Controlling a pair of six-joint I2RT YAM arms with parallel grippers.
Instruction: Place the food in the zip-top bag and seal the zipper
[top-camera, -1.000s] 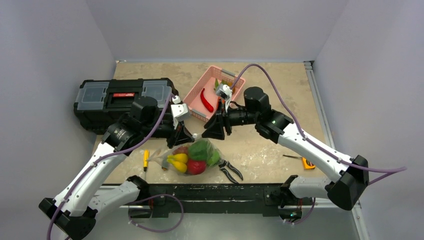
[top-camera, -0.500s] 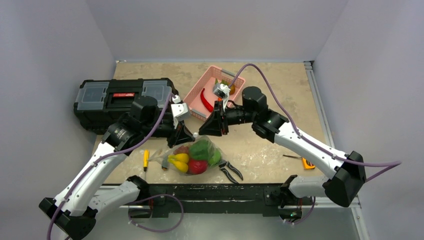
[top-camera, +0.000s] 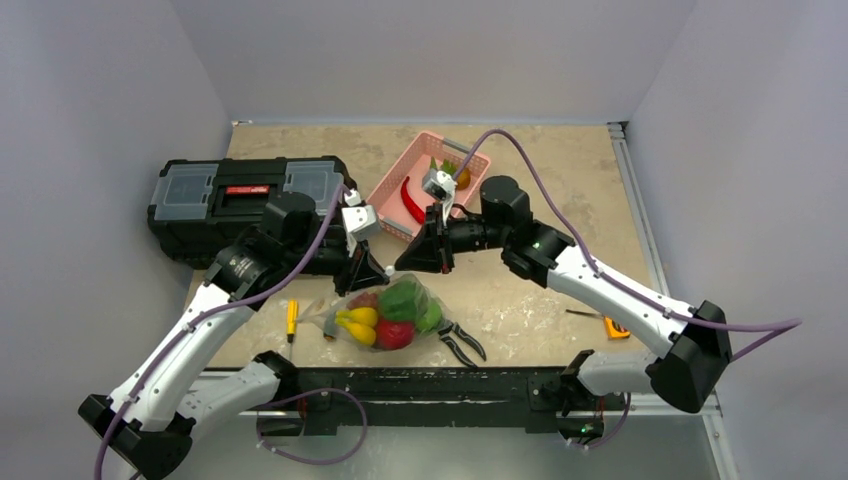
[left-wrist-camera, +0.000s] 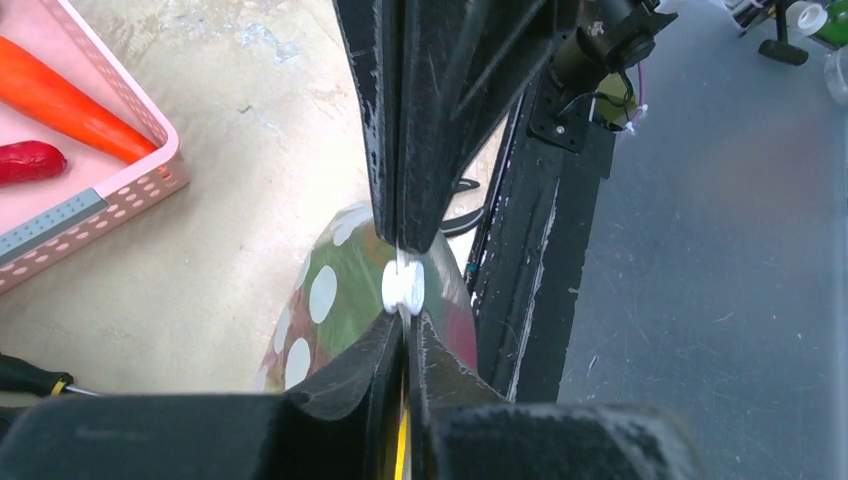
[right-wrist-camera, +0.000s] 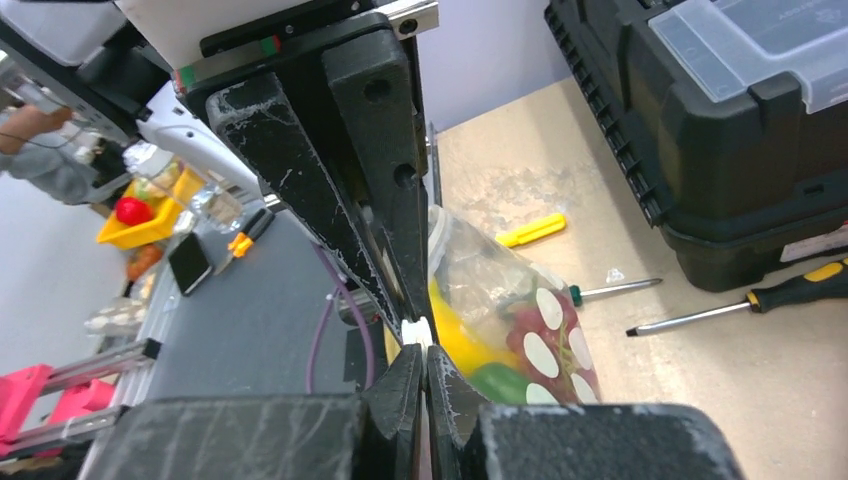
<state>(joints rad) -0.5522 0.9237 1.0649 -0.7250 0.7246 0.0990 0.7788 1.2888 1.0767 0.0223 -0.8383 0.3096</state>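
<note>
Since the zip-top bag (top-camera: 385, 312) is thin, clear, crinkly film loaded with a yellow banana (top-camera: 357, 322), a green pepper (top-camera: 402, 298) and a red round fruit (top-camera: 393, 333), it will likely handle as a floppy, bottom-heavy pouch. The film would slide and wrinkle under a finger, and the glossy toys inside would roll if it were tipped. It lies on the table (top-camera: 520, 290) near the front edge, between the two arms, with its mouth lifted toward them. The one firm place to take hold is the zipper (left-wrist-camera: 403, 285), the pale strip along the rim, stiffer than the film and narrow enough to need a squeeze square across it. Both pincers are on that strip. The left gripper (left-wrist-camera: 405, 326) has its jaws pressed together on it, and the right gripper (right-wrist-camera: 424, 352) pinches it in the same way, tip to tip with the other and almost touching. How much of the strip is already pressed closed cannot be told. A hard pull could tear the rim free of either pinch. Farther out stand the pink basket (top-camera: 392, 188) holding a red chilli (top-camera: 412, 201), the black toolbox (top-camera: 250, 200), a yellow-handled screwdriver (top-camera: 291, 320) and pliers (top-camera: 460, 340) just beside the bag.
</note>
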